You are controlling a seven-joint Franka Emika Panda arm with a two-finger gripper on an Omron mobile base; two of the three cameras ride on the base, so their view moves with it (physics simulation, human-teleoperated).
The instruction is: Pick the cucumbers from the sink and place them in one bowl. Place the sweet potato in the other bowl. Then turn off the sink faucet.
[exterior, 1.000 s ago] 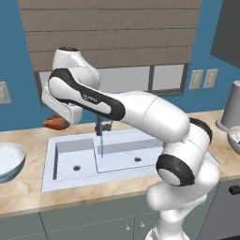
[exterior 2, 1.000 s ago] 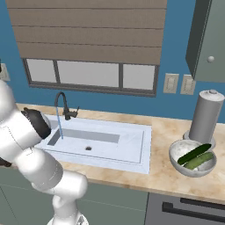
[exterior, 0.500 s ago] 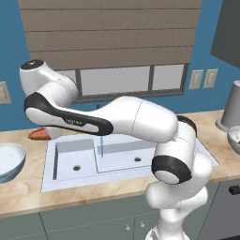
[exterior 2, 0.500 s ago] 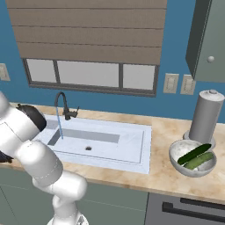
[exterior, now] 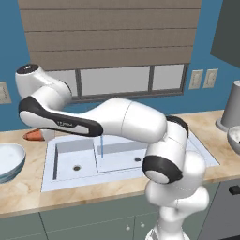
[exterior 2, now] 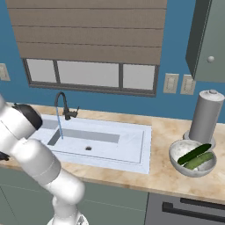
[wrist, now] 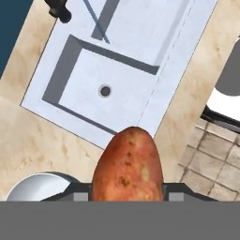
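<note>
Now, largest first: speckled beige stone table carrying a pale blue-white rectangular double-basin sink, with a dark drain hole in each basin. Slim dark grey upright faucet at the back rim, thin blue stream falling from its spout into the sink. White arm swung far over to the left end of the table, well apart from the right end. Wide shallow white bowl with bluish-grey underside at the left edge of the table, just beside the sink's left rim; seen again from the hand view as a pale rounded rim low at the left. Round pale grey-white bowl at the right end, near a tall grey cylinder, holding two elongated green cucumbers, one darker lying over one lighter. Stubby orange-red sweet potato clamped in the end effector, standing up between its two dark tips; in the left base view only its orange end peeking out behind the arm, above the table between the white bowl and the sink.
</note>
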